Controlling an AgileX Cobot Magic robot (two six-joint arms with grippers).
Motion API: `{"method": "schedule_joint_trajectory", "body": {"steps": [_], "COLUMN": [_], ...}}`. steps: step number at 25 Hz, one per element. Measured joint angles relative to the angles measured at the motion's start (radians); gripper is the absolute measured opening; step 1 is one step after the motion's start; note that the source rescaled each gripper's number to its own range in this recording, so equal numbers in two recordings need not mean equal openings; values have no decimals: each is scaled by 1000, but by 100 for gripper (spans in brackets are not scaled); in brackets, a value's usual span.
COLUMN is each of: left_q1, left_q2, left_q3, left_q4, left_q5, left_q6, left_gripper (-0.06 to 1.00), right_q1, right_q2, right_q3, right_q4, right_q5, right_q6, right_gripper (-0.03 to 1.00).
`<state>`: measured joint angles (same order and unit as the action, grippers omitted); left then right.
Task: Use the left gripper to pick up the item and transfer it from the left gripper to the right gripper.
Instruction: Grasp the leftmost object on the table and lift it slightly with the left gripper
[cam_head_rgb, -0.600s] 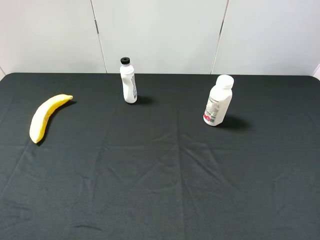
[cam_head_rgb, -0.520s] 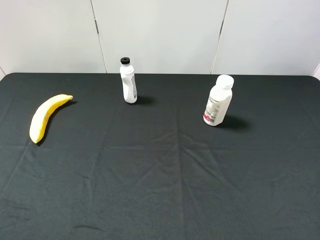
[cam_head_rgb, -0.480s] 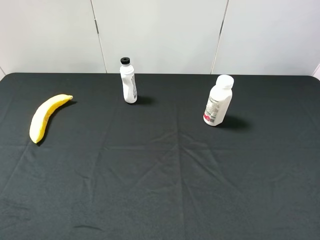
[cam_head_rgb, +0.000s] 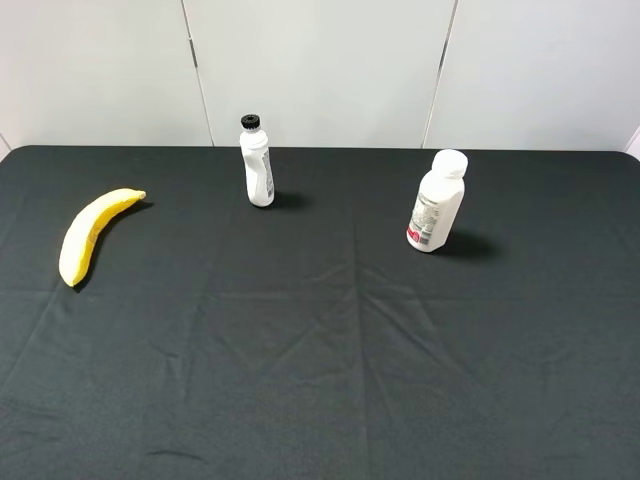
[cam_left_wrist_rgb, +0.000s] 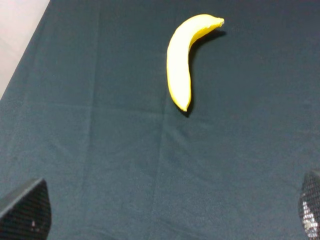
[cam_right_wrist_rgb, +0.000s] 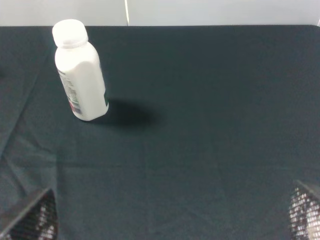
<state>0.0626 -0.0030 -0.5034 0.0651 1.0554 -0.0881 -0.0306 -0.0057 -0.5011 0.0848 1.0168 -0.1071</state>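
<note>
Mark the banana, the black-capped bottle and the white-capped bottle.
banana (cam_head_rgb: 85, 235), exterior high view, middle of its body.
black-capped bottle (cam_head_rgb: 259, 172), exterior high view, white body below the cap.
white-capped bottle (cam_head_rgb: 437, 210), exterior high view, labelled body.

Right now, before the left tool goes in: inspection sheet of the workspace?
Surface: black cloth, creased.
Job's things: banana lying flat at the left, untouched.
Clutter: slim black-capped bottle and wider white-capped bottle, both upright, well apart from the banana.
Tools: left tool open, empty, short of the banana; right tool open, empty.
Cables: nothing seen.
Surroundings: white panelled wall behind the table.
</note>
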Motion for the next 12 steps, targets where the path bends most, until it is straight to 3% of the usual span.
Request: {"method": "schedule_joint_trajectory", "body": {"steps": [12], "left_q1": [0], "left_q2": [0], "left_q3": [0], "left_q4": [-4], "left_q5": [0], "left_q6": [15], "left_gripper": [100], "right_q1": [0], "right_q2": [0], "right_q3": [0], "right_q4": [0], "right_q5": [0], "right_q6": [0], "right_gripper": [100]}}
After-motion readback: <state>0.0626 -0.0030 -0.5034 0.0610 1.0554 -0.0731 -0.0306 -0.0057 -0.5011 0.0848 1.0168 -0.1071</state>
